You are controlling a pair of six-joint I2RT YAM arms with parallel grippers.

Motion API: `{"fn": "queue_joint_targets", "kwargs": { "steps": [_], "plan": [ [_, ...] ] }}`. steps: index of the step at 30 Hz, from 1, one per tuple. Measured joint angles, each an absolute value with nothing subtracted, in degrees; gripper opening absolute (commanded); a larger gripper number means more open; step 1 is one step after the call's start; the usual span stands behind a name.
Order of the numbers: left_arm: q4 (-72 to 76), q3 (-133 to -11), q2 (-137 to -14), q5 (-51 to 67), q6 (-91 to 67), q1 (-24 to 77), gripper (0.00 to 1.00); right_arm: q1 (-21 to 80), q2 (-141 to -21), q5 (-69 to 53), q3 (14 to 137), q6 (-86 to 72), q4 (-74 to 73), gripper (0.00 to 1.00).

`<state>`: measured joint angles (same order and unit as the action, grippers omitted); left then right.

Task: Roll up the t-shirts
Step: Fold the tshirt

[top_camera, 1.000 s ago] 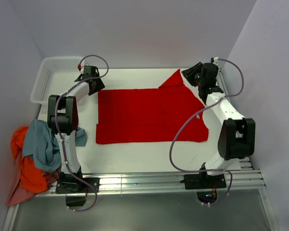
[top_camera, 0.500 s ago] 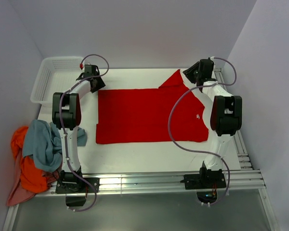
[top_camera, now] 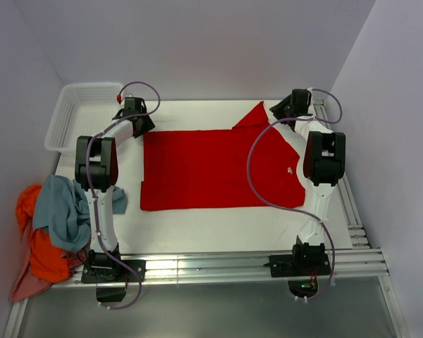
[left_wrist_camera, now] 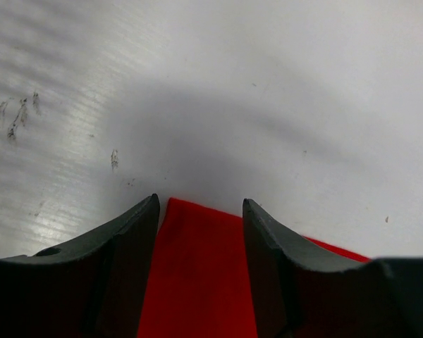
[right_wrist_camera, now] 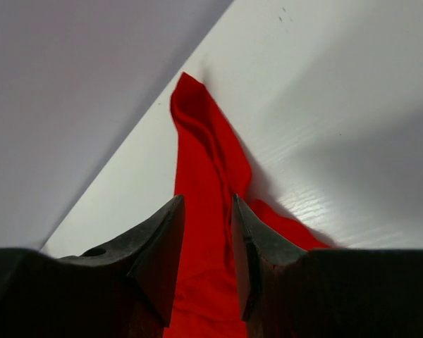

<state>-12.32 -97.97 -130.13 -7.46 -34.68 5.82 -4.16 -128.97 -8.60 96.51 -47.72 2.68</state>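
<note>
Both pincers straddle the red t-shirt (top_camera: 218, 169) — left pincer (left_wrist_camera: 199, 232) parted, right pincer (right_wrist_camera: 206, 239) narrowly apart (cloth between).

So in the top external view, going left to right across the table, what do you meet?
Pile of t-shirts hanging off the left edge → white mesh basket → left pincer → red t-shirt → right pincer.

bright red t-shirt (top_camera: 218, 169), white mesh basket (top_camera: 69, 111), seemingly blue-grey shirt (top_camera: 60, 208)
</note>
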Motion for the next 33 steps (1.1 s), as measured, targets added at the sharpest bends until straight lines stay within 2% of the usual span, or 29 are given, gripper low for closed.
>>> {"fn": "queue_joint_targets", "kwargs": {
  "steps": [2,6,10,20,24,25,27,33],
  "plan": [
    [-12.3,-97.1,-129.6,-7.7,-34.7,5.9,0.55,-4.2,-130.9,-8.8,97.6,-48.1,2.2,0.41],
    [-12.8,-96.7,-129.3,-8.3,-34.6,6.1,0.5,-4.2,-133.5,-9.1,99.7,-48.4,1.9,0.49],
    [-13.3,-96.7,-129.3,-9.2,-34.5,6.4,0.44,-4.2,-135.2,-9.1,103.8,-48.4,0.8,0.51],
    [-14.6,-96.8,-129.3,-10.4,-34.5,6.8,0.21,-4.4,-136.3,-10.5,106.1,-49.0,0.9,0.51],
    [-14.9,-96.8,-129.3,-10.5,-34.6,6.8,0.0,-4.4,-137.0,-11.5,106.4,-49.2,0.9,0.52],
    [-15.0,-96.8,-129.3,-10.4,-34.6,6.8,0.0,-4.4,-137.4,-11.7,106.9,-49.3,1.0,0.53],
    [-14.9,-96.8,-129.3,-10.5,-34.4,6.9,0.0,-4.4,-138.9,-12.0,108.4,-49.4,1.2,0.61],
    [-14.7,-96.7,-129.3,-10.4,-33.6,7.0,0.0,-4.4,-143.6,-13.6,113.4,-50.1,0.8,0.61]
  ]
}}
